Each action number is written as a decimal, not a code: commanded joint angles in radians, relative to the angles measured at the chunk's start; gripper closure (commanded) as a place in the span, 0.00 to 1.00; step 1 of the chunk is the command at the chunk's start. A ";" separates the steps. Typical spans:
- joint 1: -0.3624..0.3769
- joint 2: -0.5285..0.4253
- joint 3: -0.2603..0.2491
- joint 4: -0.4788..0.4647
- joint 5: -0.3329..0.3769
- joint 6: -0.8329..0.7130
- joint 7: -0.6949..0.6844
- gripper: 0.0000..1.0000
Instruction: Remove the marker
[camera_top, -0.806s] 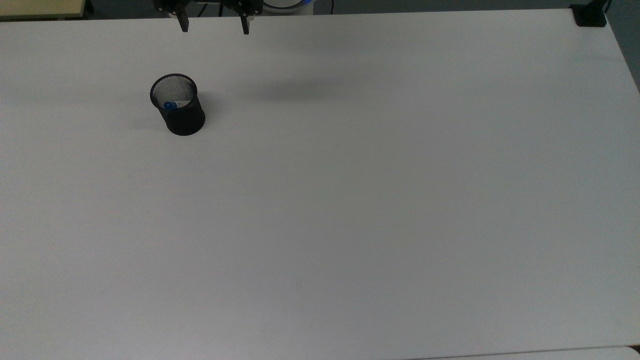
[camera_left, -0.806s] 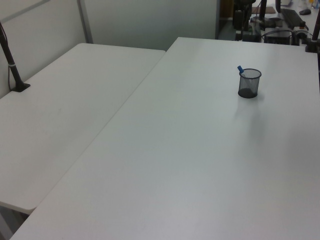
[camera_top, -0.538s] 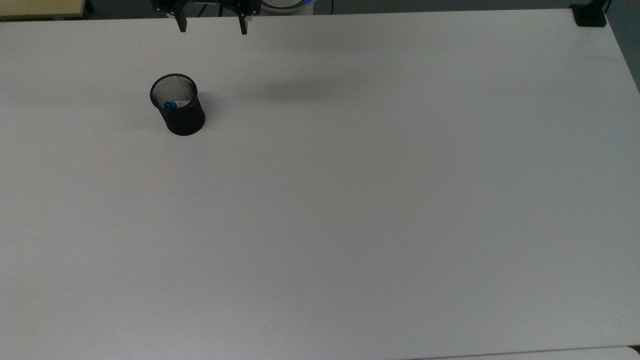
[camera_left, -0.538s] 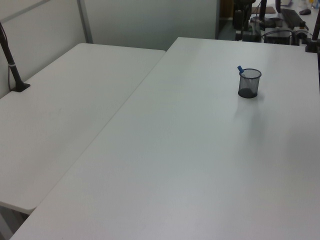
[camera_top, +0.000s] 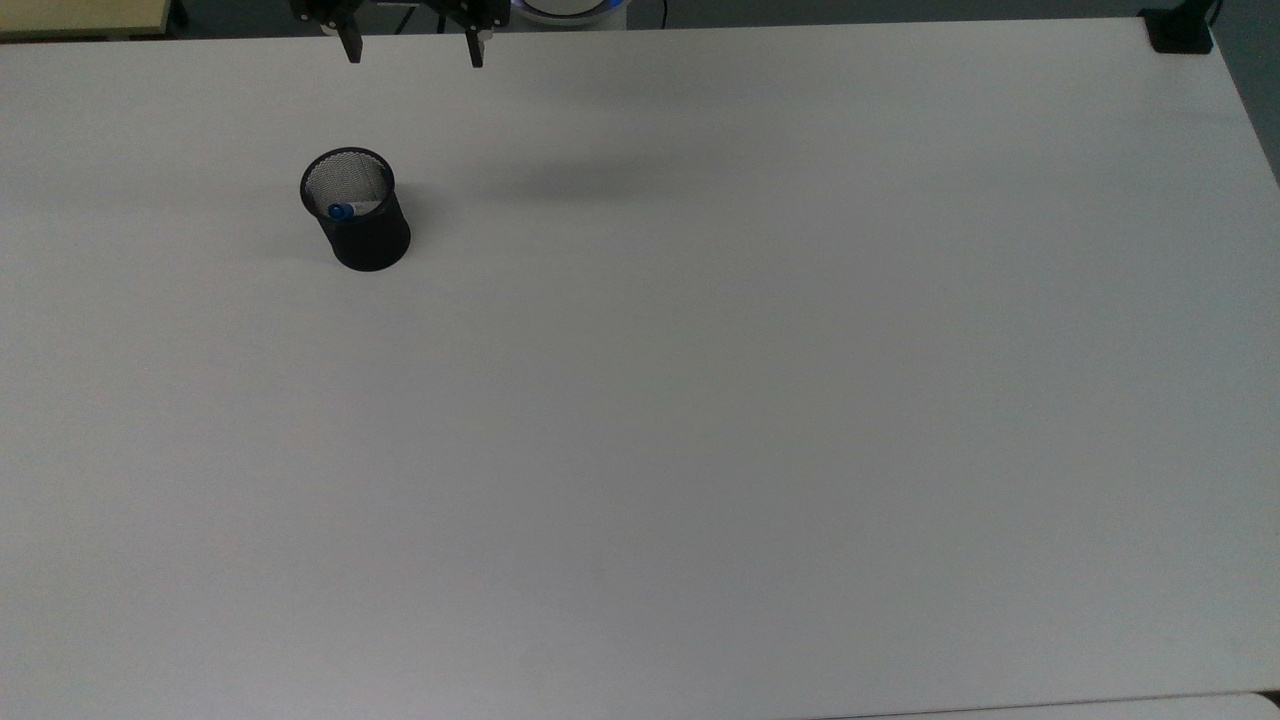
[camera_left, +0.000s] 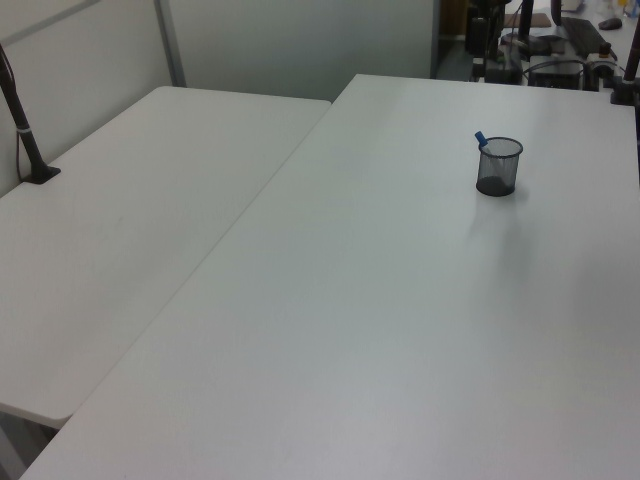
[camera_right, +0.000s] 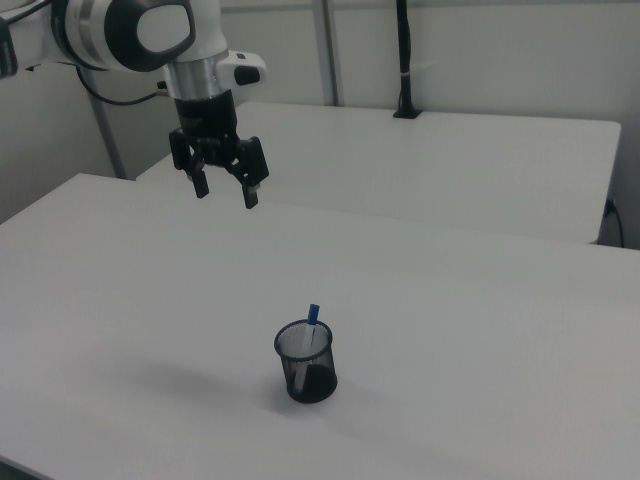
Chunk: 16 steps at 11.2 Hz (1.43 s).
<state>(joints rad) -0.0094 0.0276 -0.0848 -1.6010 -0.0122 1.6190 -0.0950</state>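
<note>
I have the claw (camera_right: 226, 189) hanging high above the counter (camera_right: 480, 330), fingers spread wide and pinching nothing. In the top view it sits at the upper edge (camera_top: 409, 48), with the cup (camera_top: 357, 212) below it and a little toward the top view's left. In the right view the cup (camera_right: 307, 362) is lower down and toward the right view's right of the claw, well apart from it.

The marker (camera_right: 313, 327) stands inside the cup, leaning against the rim, its blue cap up and poking just above the mesh. In the left view the cap (camera_left: 481, 138) leans toward the left view's left side of the cup (camera_left: 498, 166). In the top view the blue cap (camera_top: 339, 211) lies near the lower left of the cup's mouth, with the white barrel running off toward the top view's right.

So the long axis is near upright but tilted. My judgement: I must bring the claw over the cup and come down onto the cap end, fingers astride it, clear of the rim. A miss to the side could tip the cup.
</note>
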 joint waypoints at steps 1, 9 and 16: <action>0.012 0.008 -0.012 0.021 0.000 -0.008 -0.020 0.00; 0.006 0.064 -0.079 -0.019 -0.006 0.007 -0.187 0.07; -0.003 0.155 -0.170 -0.111 -0.015 0.149 -0.327 0.22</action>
<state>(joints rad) -0.0141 0.1725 -0.2483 -1.6814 -0.0122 1.7218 -0.3747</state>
